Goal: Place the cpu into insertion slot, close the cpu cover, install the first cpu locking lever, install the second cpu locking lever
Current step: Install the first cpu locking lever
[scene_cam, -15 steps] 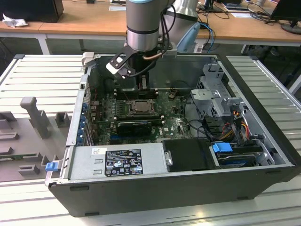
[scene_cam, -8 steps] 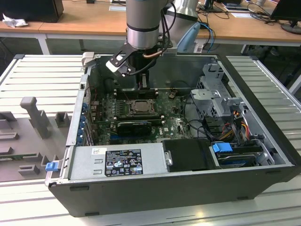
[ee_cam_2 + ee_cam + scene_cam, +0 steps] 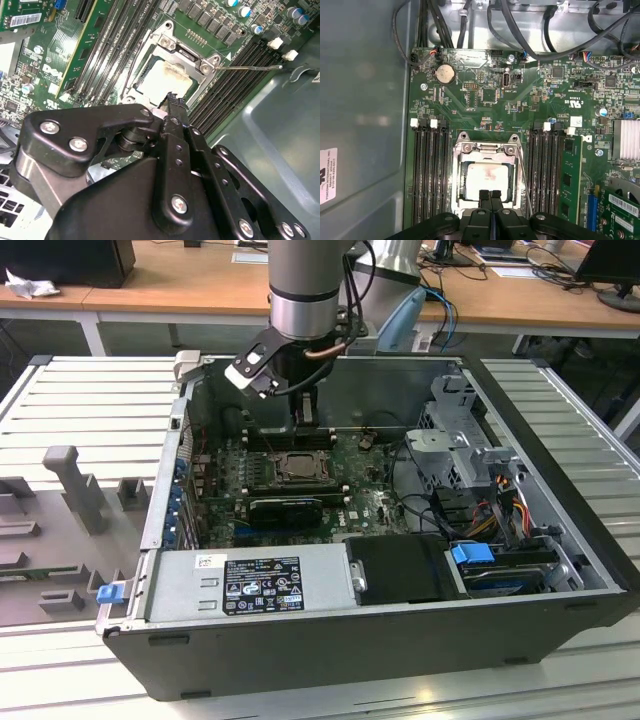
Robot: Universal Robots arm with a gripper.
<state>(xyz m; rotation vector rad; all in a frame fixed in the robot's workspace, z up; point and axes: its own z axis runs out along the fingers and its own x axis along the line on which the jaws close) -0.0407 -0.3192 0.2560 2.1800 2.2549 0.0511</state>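
The cpu point(image 3: 485, 177) lies pale and square in the insertion slot point(image 3: 272, 475) on the green board, also seen as the cpu point(image 3: 162, 77) in the second wrist view. The silvery cpu cover point(image 3: 485, 148) lies down around it. A thin wire locking lever point(image 3: 250, 67) stands out free from the socket's side; a second lever point(image 3: 522, 167) runs along the socket's edge. My gripper point(image 3: 489, 196) hovers just over one edge of the socket, fingers pressed together and holding nothing. In the exterior view the gripper point(image 3: 305, 420) hangs behind the socket.
Long black memory slots point(image 3: 427, 170) flank the socket on both sides. Cables point(image 3: 510, 25) cross the case's inner edge. A black expansion card point(image 3: 285, 508) and the power supply point(image 3: 250, 585) lie in front of the socket in the exterior view; a drive cage point(image 3: 455, 440) stands at the exterior view's right.
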